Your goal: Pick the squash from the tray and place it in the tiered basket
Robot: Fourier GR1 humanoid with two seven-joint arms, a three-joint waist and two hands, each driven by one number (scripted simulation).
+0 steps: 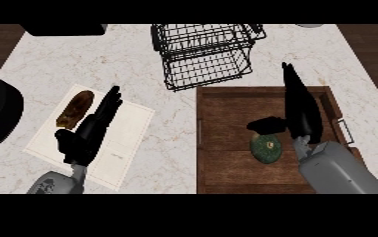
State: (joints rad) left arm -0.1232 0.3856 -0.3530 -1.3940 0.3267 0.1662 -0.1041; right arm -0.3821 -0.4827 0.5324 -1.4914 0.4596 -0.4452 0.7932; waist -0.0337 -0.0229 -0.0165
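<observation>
A dark green squash [266,149] lies on the brown wooden tray [229,116] at the right of the counter. My right hand [301,108] hovers over the tray with fingers straight and pointing away; its thumb [267,126] sticks out leftward just above the squash, and the hand holds nothing. The black wire tiered basket [205,53] stands beyond the tray at the back middle. My left hand [92,126] rests open at the left, fingers straight, over a white board.
A white cutting board [129,131] lies at the left with a brown oblong food item [75,109] on its far corner. A dark round object [7,111] shows at the left edge, a black appliance [63,29] at the back left.
</observation>
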